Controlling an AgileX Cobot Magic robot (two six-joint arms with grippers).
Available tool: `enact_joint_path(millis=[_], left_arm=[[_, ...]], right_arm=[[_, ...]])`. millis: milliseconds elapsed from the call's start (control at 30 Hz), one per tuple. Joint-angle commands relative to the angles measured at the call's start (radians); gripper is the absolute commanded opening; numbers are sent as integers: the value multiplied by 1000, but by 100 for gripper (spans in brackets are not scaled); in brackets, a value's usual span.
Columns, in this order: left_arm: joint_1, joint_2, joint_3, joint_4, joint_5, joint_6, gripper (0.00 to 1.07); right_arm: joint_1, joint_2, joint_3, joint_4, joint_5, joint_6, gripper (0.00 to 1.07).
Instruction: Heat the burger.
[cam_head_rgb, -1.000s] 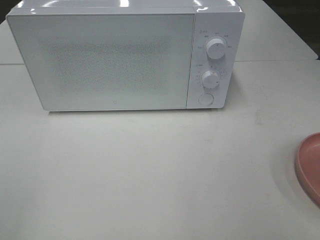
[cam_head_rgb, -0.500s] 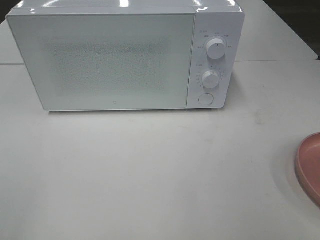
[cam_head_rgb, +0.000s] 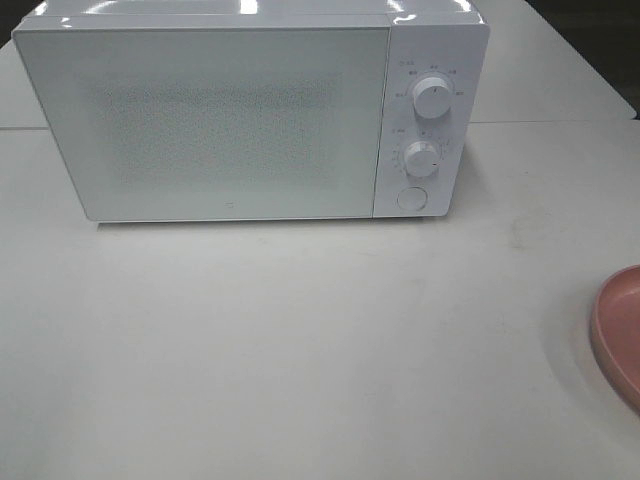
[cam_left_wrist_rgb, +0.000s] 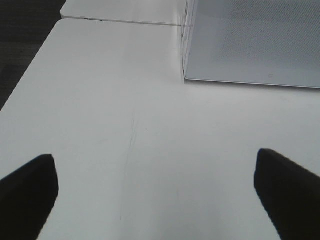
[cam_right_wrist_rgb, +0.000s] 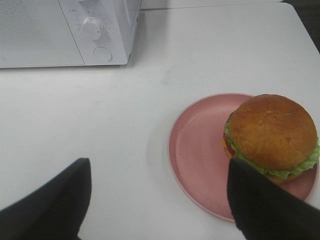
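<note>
While the microwave (cam_head_rgb: 250, 110) is sitting unmoved with its door shut at the 12 o'clock side of the worktop (cam_head_rgb: 300, 350), almost nothing is changing in the overhead view: only the pink plate (cam_head_rgb: 622, 335) at the 3 o'clock edge is showing a touch less of itself than a second ago, which may be no more than a small shift of view. The burger (cam_right_wrist_rgb: 272, 136) is resting on that plate, toward its far-right part, seen only from the right wrist. The right gripper (cam_right_wrist_rgb: 160, 200) is hovering near the plate with jaws apart, holding nothing; the left gripper (cam_left_wrist_rgb: 155, 187) is likewise standing wide apart over bare worktop near the microwave's left front corner. Judging from this, the task is barely starting: the door is needing opening before the burger can go in.
</note>
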Motion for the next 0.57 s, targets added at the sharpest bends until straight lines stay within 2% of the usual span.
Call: enact_joint_path(millis=[33,567], left_arm=[[3,-29,3,-3,-6,4,100],[3,-29,3,-3,-6,4,100]], right_arm=[[-5,-25,1,1,-8,-12,72],[-5,-25,1,1,-8,-12,72]])
